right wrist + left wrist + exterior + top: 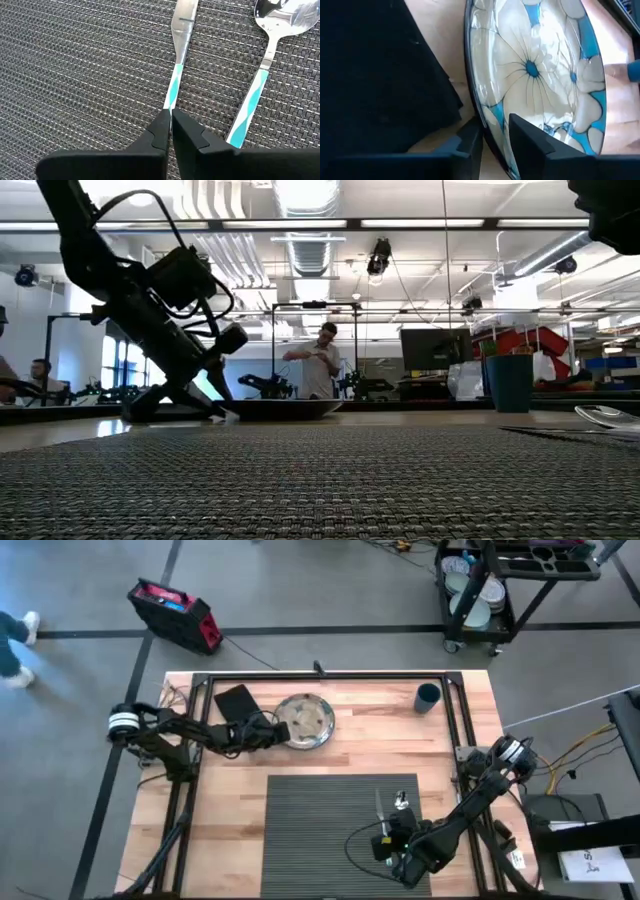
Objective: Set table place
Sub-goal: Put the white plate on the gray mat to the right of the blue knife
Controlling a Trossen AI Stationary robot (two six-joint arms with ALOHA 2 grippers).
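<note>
1. Two steps run at once. The right gripper (171, 131) is pinching the striped handle of a knife (178, 60) that lies on the placemat (310, 830), with a spoon (265, 55) just beside it. The left gripper (495, 135) straddles the near rim of the flowered plate (304, 722), one finger under the rim and one inside; whether it grips firmly is hard to tell from here.
2. On the table (225, 810), the plate sits at about 11 o'clock from the placemat, touching or just beside a black napkin (237, 701); a blue cup (427, 697) stands at about 1 o'clock.
3. Judged next move: the left arm must lift the plate clear and carry it toward 5 o'clock, onto the bare middle of the placemat; the right must let go and draw back without nudging the cutlery.
4. The knife's long axis runs 12 to 6 across the placemat's ribs, blade toward 12; it lies in the mat's right part.
</note>
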